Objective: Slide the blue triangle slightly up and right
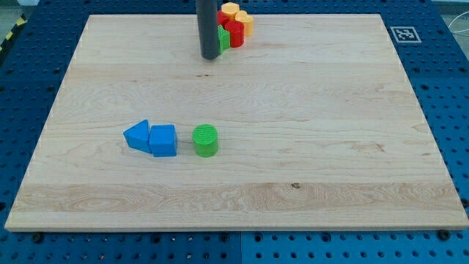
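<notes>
In the only camera view, the pale wooden counter (pixel 308 147) carries the blue plastic triangle (pixel 137 136) near its left edge, below the middle, touching a blue block of cube-like shape (pixel 163 140) on its right; a green ribbed cylinder (pixel 206 141) stands just beside that block. My tip (pixel 210 56) is far off, near the top edge, beside a cluster of red, yellow, orange and green blocks (pixel 234 24). There are no fingers, only the rod. I judge the push is not begun: the tip must first travel to the triangle's lower-left side.
</notes>
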`<move>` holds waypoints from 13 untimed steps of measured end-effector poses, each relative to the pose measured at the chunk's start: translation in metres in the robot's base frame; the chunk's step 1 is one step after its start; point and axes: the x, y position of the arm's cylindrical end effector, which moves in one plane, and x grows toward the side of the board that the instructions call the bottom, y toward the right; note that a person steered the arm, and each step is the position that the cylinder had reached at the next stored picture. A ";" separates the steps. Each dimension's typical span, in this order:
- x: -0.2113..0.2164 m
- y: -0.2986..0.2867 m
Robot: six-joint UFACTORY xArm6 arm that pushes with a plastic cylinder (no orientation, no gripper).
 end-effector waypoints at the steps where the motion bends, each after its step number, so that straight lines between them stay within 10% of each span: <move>1: 0.012 -0.056; 4: 0.185 -0.097; 9: 0.250 -0.121; 13: 0.242 -0.025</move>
